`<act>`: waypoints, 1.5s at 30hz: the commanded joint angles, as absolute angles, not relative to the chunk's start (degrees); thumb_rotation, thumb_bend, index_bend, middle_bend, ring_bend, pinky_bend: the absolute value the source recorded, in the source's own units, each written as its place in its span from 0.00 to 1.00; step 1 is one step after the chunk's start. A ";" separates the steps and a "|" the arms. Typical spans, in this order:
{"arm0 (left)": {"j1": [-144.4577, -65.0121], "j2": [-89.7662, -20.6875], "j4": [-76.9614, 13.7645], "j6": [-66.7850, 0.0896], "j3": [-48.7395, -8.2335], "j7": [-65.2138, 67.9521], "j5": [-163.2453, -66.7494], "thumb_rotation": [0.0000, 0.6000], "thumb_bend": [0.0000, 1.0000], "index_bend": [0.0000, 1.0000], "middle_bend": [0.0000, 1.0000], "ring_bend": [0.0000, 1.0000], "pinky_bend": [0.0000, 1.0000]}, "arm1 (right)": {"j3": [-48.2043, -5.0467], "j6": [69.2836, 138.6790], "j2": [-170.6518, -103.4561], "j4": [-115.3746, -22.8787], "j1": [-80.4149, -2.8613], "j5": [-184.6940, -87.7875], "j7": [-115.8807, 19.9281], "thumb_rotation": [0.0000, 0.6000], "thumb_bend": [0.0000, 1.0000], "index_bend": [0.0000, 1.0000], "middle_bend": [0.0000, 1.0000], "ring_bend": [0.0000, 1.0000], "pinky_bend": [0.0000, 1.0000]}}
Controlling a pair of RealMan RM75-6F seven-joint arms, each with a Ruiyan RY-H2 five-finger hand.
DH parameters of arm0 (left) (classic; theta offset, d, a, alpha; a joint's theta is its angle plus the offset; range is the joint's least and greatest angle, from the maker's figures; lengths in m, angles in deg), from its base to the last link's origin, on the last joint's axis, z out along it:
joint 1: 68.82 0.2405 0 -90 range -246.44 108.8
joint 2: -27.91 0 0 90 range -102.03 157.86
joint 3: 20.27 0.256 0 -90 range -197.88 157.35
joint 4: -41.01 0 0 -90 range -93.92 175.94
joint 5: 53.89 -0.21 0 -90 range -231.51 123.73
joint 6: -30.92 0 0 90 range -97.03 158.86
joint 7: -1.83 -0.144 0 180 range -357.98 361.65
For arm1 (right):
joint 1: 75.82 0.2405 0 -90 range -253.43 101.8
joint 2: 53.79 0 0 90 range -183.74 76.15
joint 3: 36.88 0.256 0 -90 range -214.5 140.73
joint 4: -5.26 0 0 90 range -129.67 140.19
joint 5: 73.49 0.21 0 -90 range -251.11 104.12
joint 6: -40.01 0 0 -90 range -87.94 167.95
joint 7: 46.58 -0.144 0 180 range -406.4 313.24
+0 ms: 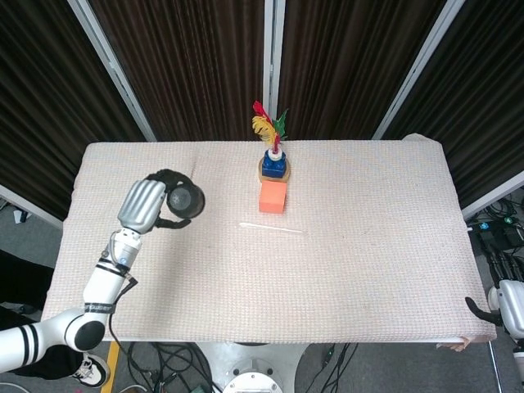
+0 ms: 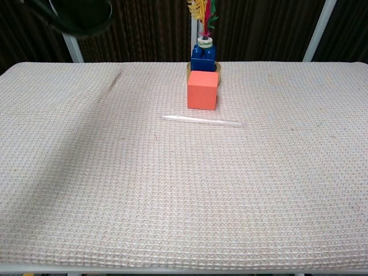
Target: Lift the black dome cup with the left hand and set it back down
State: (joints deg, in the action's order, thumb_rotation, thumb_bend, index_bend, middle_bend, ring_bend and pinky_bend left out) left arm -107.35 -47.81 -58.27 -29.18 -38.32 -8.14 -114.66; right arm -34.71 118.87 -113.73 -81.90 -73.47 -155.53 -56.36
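Note:
The black dome cup hangs in the air above the left part of the table, gripped by my left hand, whose fingers curl around its rim. In the chest view only the cup's lower rim shows at the top left edge, well above the cloth. My right hand hangs off the table's right front corner; its fingers are mostly out of frame.
An orange block stands at the middle back of the cloth-covered table, with a blue block and coloured feathers behind it. A clear straw lies in front of the orange block.

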 commanded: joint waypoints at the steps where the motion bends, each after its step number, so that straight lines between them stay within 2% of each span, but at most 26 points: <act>1: -109.72 -51.51 -47.37 -13.16 -32.68 -5.21 -104.64 1.00 0.26 0.47 0.52 0.24 0.32 | -34.65 118.87 -113.76 -81.88 -73.41 -155.49 -56.28 1.00 0.16 0.00 0.00 0.00 0.00; 4: -110.33 -49.60 -50.38 -18.11 -35.59 -5.74 -108.45 1.00 0.26 0.47 0.52 0.24 0.32 | -34.53 119.04 -113.74 -81.80 -73.48 -155.34 -56.39 1.00 0.16 0.00 0.00 0.00 0.00; 9: -108.71 -46.76 -60.28 -34.80 -42.06 -3.70 -122.90 1.00 0.26 0.48 0.52 0.24 0.32 | -34.71 118.47 -113.98 -81.29 -73.42 -155.22 -56.65 1.00 0.16 0.00 0.00 0.00 0.00; 13: -107.54 -46.61 -62.85 -40.78 -43.22 -1.17 -128.30 1.00 0.25 0.47 0.52 0.24 0.32 | -34.80 118.28 -114.15 -81.11 -73.29 -155.44 -56.68 1.00 0.16 0.00 0.00 0.00 0.00; 16: -107.22 -47.83 -59.47 -37.61 -39.61 -1.57 -126.31 1.00 0.25 0.48 0.52 0.24 0.32 | -34.80 118.16 -114.22 -81.06 -73.25 -155.35 -56.57 1.00 0.16 0.00 0.00 0.00 0.00; 22: -110.00 -51.10 -47.89 -15.74 -30.53 -3.59 -110.30 1.00 0.25 0.48 0.52 0.26 0.30 | -34.89 118.05 -114.18 -81.26 -73.23 -155.41 -56.40 1.00 0.16 0.00 0.00 0.00 0.00; 25: -111.69 -51.61 -45.70 -10.83 -29.22 -4.43 -107.45 1.00 0.25 0.48 0.52 0.26 0.29 | -34.85 118.23 -114.14 -81.37 -73.29 -155.40 -56.27 1.00 0.16 0.00 0.00 0.00 0.00; 33: -111.82 -47.85 -51.67 -12.81 -29.87 -4.65 -108.04 1.00 0.25 0.48 0.52 0.27 0.29 | -34.88 118.02 -114.33 -80.90 -73.28 -155.32 -56.69 1.00 0.16 0.00 0.00 0.00 0.00; 37: -110.83 -48.40 -53.54 -14.87 -30.04 -2.96 -109.54 1.00 0.25 0.48 0.52 0.28 0.29 | -34.81 118.09 -114.38 -80.77 -73.27 -155.30 -56.76 1.00 0.16 0.00 0.00 0.00 0.00; 45: -111.63 -58.67 -53.74 -21.55 -30.14 -3.24 -121.21 1.00 0.25 0.48 0.52 0.29 0.29 | -34.84 117.49 -114.66 -80.88 -73.04 -154.98 -55.98 1.00 0.16 0.00 0.00 0.00 0.00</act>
